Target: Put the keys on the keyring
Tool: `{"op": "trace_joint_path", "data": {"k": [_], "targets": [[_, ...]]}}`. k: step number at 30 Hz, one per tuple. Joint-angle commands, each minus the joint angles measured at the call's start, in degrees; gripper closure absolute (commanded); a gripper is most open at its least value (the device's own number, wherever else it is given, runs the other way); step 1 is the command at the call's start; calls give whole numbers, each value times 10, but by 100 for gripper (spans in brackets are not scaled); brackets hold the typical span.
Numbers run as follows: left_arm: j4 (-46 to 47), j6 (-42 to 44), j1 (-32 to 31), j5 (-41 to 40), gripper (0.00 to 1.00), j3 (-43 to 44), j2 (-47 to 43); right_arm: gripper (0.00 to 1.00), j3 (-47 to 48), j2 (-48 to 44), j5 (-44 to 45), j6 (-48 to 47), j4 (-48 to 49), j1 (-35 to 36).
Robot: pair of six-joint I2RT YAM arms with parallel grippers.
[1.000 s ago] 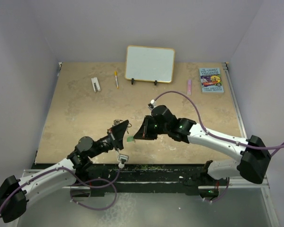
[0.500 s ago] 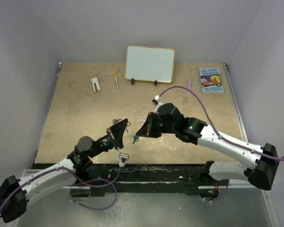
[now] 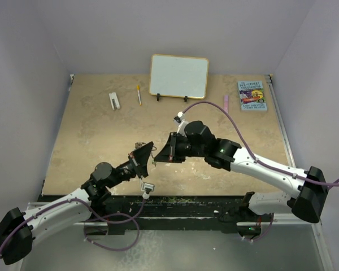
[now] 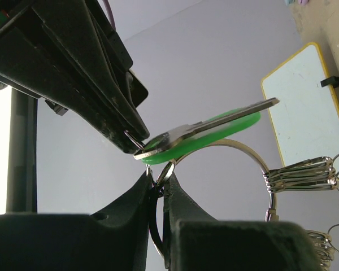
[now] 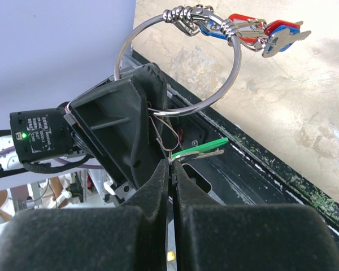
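Observation:
My left gripper (image 4: 157, 175) is shut on the lower arc of the keyring (image 4: 246, 152), a thin silver wire ring held up above the table. Red and blue tagged keys (image 5: 260, 31) hang bunched on its far side. The right gripper (image 5: 172, 162) is shut on the small wire loop of the green-tagged key (image 5: 203, 149). That key (image 4: 214, 129) lies flat right above the left fingertips, touching or almost touching the ring. In the top view the two grippers meet tip to tip: left gripper (image 3: 146, 151), right gripper (image 3: 158, 157).
A white framed board (image 3: 179, 76) stands at the back, with a yellow pen (image 3: 138, 94) and a small white object (image 3: 114, 100) to its left. A book (image 3: 252, 95) and a pink item (image 3: 226, 103) lie at the back right. The table's dark front rail (image 5: 282, 169) runs below the grippers.
The right arm has swung left and a little back, carrying the green key up to the left gripper and the ring. The left arm has stayed still.

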Motion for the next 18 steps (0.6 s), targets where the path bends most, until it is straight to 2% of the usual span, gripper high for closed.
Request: {"op": "trace_joint_path", "data": {"k": [1, 9, 18], "targets": [[37, 16, -2, 0, 96, 19, -3, 100, 29, 6, -18, 9, 46, 2], [39, 17, -2, 3, 96, 14, -6, 100, 38, 18, -16, 14, 58, 2], [46, 17, -3, 10, 96, 10, -12, 100, 42, 22, -13, 23, 23, 2]]}}
